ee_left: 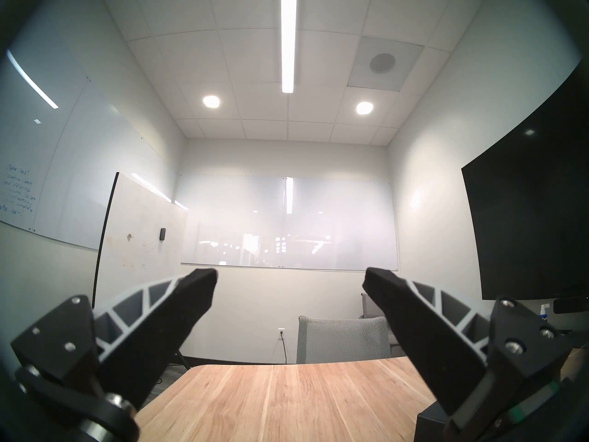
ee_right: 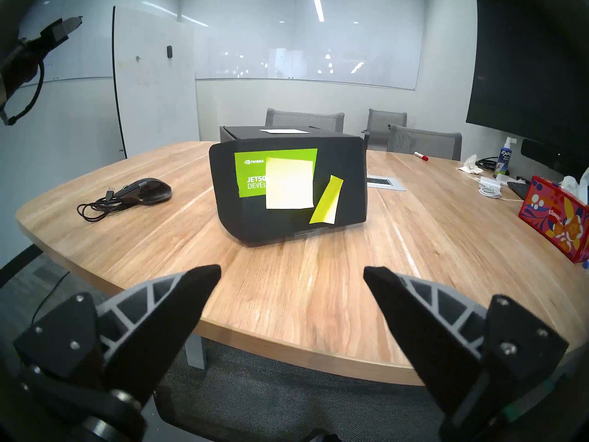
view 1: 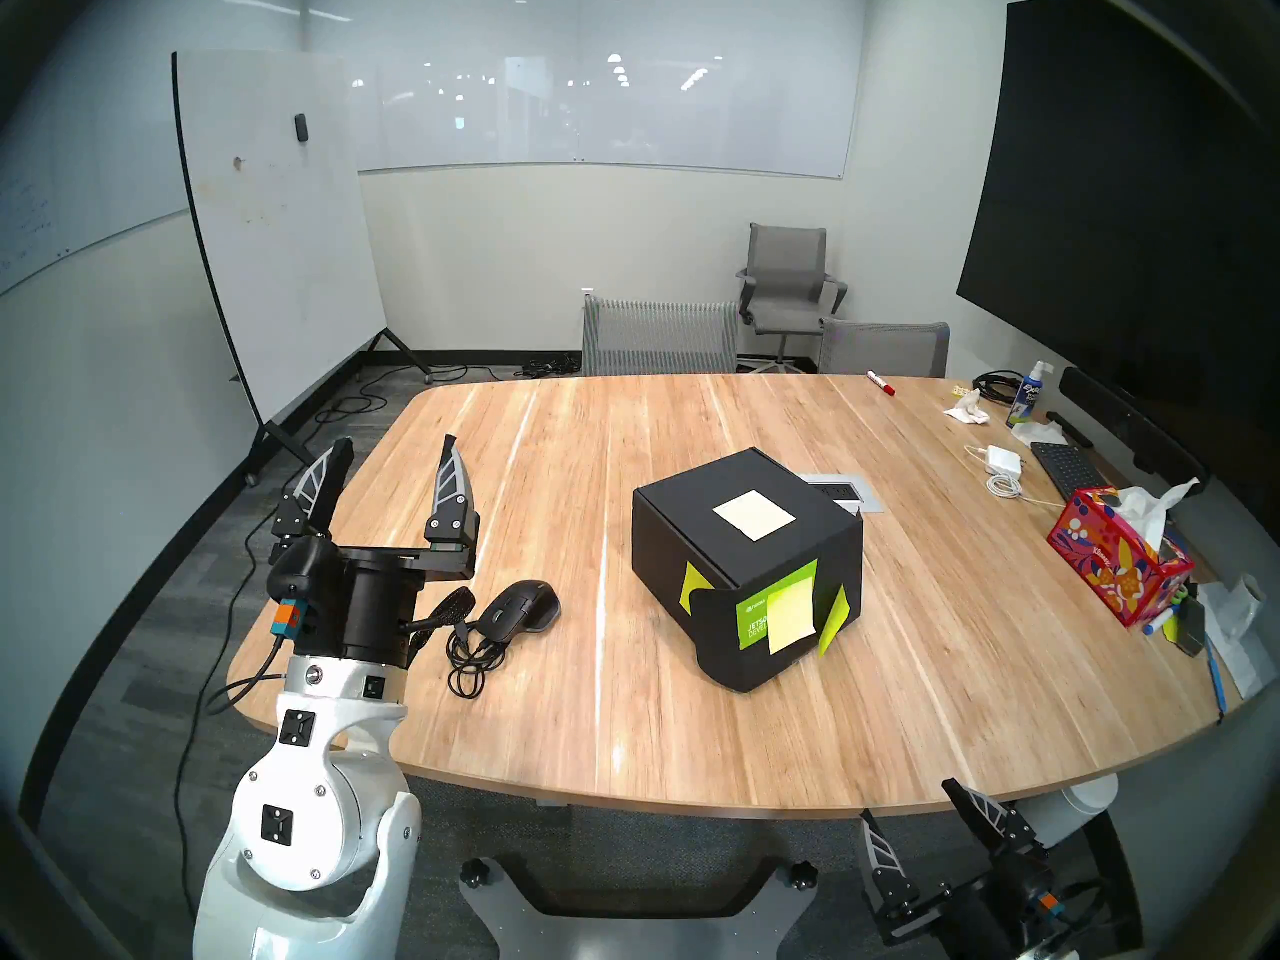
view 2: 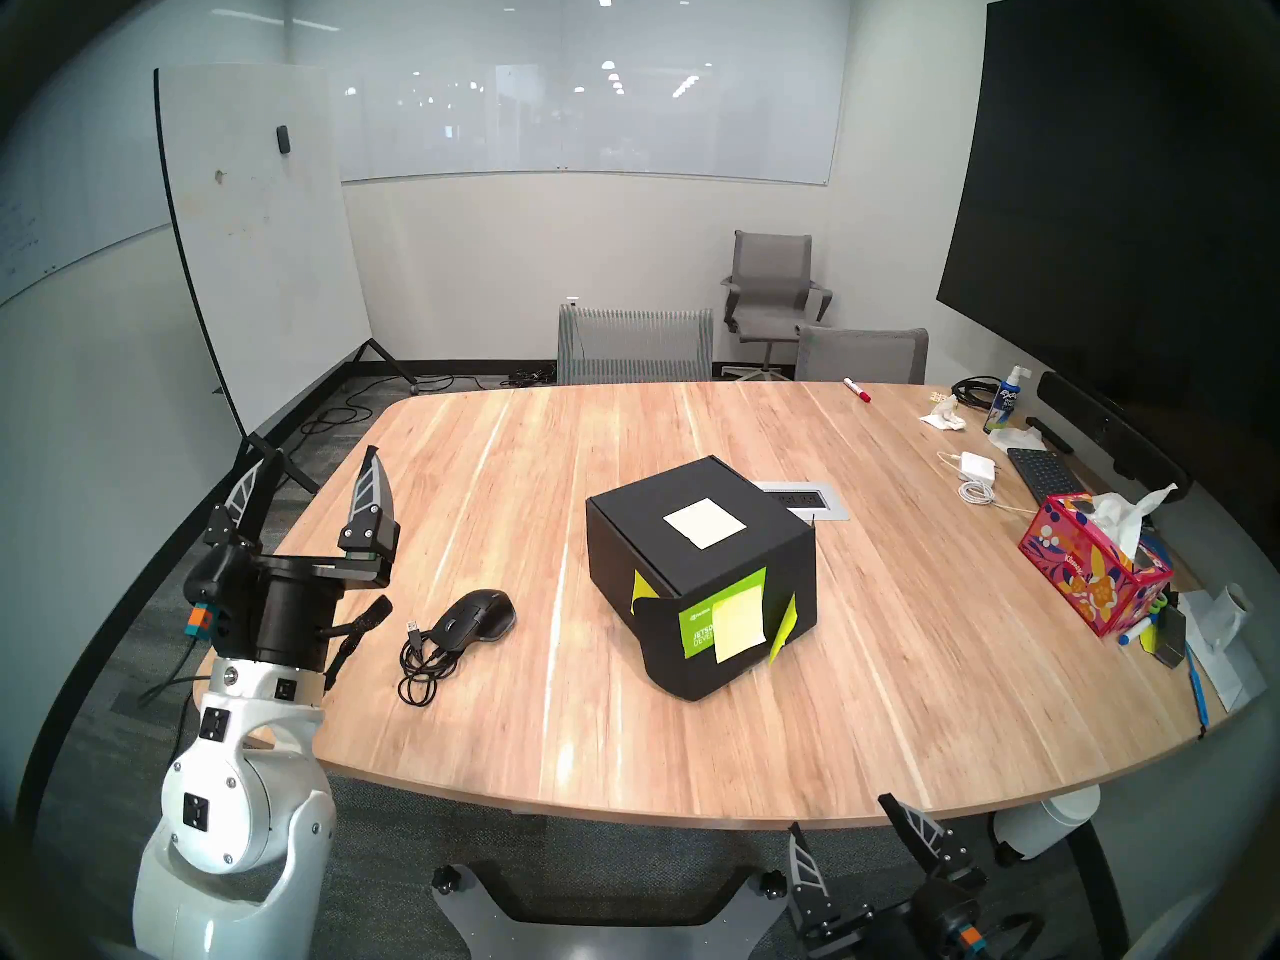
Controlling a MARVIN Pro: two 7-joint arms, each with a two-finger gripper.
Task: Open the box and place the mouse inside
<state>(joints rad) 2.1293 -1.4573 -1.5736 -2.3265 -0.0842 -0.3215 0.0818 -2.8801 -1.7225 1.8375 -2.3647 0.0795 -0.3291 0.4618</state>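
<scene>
The black box (view 1: 748,564) stands near the middle of the wooden table (view 1: 692,723) with its lid shut. It has a cream sticker on top, and a green label and yellow notes on the front (ee_right: 287,183). Left of it lies the black mouse (view 1: 519,609) with its coiled cable (view 1: 471,661); the right wrist view shows the mouse (ee_right: 146,191) too. My left gripper (view 1: 396,446) is open and empty, raised above the table's left edge, pointing up behind the mouse. My right gripper (view 1: 909,801) is open and empty, just off the table's near edge, facing the box.
At the right end of the table sit a red floral tissue box (view 1: 1118,564), a white charger (view 1: 1004,460), a black keyboard (view 1: 1067,470) and a spray bottle (view 1: 1028,394). A socket plate (view 1: 845,494) lies behind the box. A whiteboard (view 1: 277,245) stands to the left.
</scene>
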